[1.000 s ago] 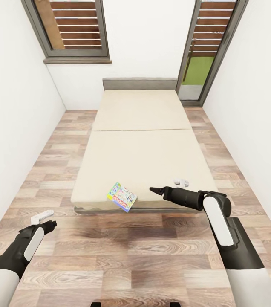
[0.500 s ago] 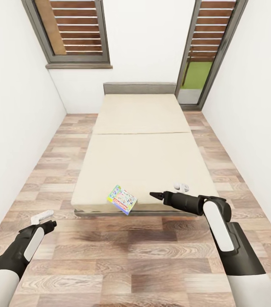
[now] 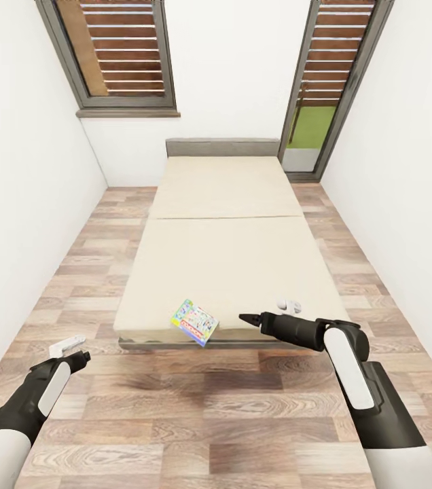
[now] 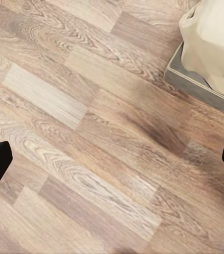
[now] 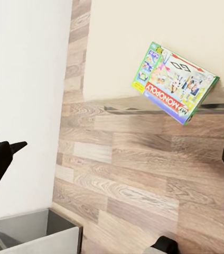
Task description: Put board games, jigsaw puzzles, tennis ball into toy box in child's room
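One board game (image 3: 195, 322), one bed (image 3: 224, 224)

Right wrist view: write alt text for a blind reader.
A green-bordered board game lies tilted at the foot edge of a cream bed, one corner overhanging the wood floor. A white wall runs alongside.

Both arms raised forward; right tool (image 3: 245, 317) seemingly spread, left tool (image 3: 80, 356) too.

Wood-plank floor (image 3: 175, 407), white walls (image 3: 26, 170), 2 slatted shutters (image 3: 124, 47)
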Tool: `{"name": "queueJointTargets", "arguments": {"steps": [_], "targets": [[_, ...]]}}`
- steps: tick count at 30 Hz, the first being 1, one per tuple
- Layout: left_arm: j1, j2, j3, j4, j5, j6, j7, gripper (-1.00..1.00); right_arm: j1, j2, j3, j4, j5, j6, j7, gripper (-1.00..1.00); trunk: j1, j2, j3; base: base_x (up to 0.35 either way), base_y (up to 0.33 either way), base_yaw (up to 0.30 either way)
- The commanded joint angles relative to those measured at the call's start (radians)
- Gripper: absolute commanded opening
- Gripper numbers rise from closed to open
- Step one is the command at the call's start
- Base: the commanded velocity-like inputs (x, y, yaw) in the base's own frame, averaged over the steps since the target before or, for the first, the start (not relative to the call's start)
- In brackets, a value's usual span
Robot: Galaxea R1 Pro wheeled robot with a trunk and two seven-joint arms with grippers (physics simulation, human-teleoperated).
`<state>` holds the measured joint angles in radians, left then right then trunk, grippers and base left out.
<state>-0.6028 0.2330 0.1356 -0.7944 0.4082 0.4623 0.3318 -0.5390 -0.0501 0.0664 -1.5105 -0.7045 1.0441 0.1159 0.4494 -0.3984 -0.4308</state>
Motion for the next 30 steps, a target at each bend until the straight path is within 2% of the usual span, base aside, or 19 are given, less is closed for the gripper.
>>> {"name": "queueJointTargets", "arguments": {"steps": [1,11,27,30], "targets": [[0.0,0.0,-0.001,-0.002,0.011,0.003,0.007,1.0,0.0,-0.001,0.0,0.0,0.013,0.003,0.01,1.0,0.001,-0.002,0.0,0.0,0.0,0.0],[-0.001,0.0,-0.001,-0.002,0.011,0.0,0.007,1.0,0.013,-0.001,0.001,0.016,0.041,0.003,0.01,1.0,0.001,-0.002,0.017,0.0,0.0,0.0],[0.0,0.0,-0.001,-0.002,0.011,-0.001,0.007,1.0,0.04,-0.001,0.0,0.051,0.043,0.003,-0.002,1.0,0.001,-0.002,0.044,0.0,0.0,0.0],[-0.001,0.001,-0.001,-0.002,0.011,-0.001,0.007,1.0,0.04,-0.01,0.0,0.052,0.043,0.003,-0.002,1.0,0.001,-0.002,0.049,0.0,0.0,0.0]]}}
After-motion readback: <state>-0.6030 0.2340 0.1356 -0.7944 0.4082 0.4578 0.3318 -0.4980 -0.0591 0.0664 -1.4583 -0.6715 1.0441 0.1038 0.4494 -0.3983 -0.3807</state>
